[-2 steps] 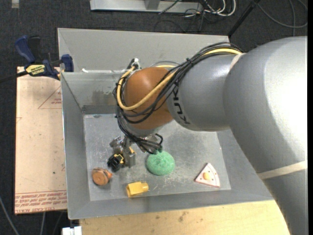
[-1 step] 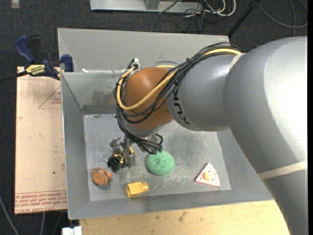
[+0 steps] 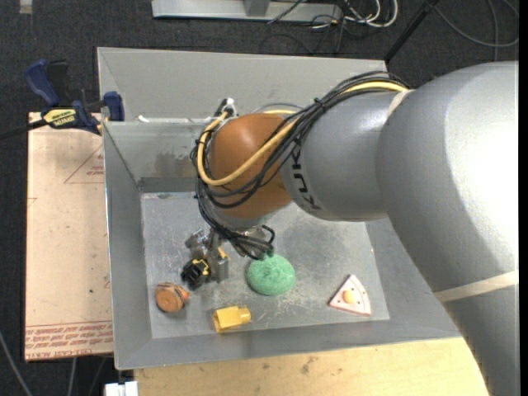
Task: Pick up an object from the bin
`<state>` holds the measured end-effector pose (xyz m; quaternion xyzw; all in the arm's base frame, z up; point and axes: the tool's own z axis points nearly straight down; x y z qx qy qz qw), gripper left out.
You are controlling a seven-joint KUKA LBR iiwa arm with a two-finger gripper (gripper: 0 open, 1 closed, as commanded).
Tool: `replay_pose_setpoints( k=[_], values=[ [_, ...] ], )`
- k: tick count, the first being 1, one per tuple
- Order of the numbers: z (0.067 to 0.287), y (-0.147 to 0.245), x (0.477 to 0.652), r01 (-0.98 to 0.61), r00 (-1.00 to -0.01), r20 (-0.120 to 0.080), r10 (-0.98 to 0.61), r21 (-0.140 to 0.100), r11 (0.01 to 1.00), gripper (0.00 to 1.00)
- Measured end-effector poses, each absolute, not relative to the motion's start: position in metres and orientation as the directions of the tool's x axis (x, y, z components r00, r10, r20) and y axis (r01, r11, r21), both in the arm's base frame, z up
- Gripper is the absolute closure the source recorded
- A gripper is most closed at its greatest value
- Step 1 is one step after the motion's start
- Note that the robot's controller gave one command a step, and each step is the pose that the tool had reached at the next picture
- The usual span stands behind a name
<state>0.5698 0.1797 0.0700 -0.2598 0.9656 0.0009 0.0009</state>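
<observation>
In the camera view, five loose things are counted in the bin, one of each kind: one small black and yellow thing, one brown round piece, one yellow block, one green ball and one white triangle with orange spots. The gripper is lowered close to the bin's floor, in the left half, and the black and yellow thing is seen directly at its tip, touching it or just beside it. Whether the gripper is open, closed or gripping this thing cannot be told, because its parts are hidden by the orange cover and the cables of the arm. The green ball lies just to the right of the gripper, the brown piece and the yellow block lie nearer to the front wall. The floor of the bin is grey metal. Around the bin a dark carpet is seen, with loose cords at the top
</observation>
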Motion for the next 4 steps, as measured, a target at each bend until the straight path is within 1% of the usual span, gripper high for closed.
replay_pose_setpoints(
  k=[1, 2, 3, 4],
  values=[
    [0.073, 0.180, 0.569, -0.501, -0.865, 0.000, -0.501, 0.002, 0.865, 1.00],
    [0.086, 0.179, 0.567, -0.501, -0.865, 0.007, -0.501, 0.003, 0.865, 1.00],
    [0.110, 0.179, 0.567, -0.501, -0.865, 0.007, -0.501, 0.003, 0.865, 1.00],
    [0.133, 0.180, 0.569, -0.501, -0.865, 0.000, -0.501, 0.001, 0.865, 1.00]
  ],
)
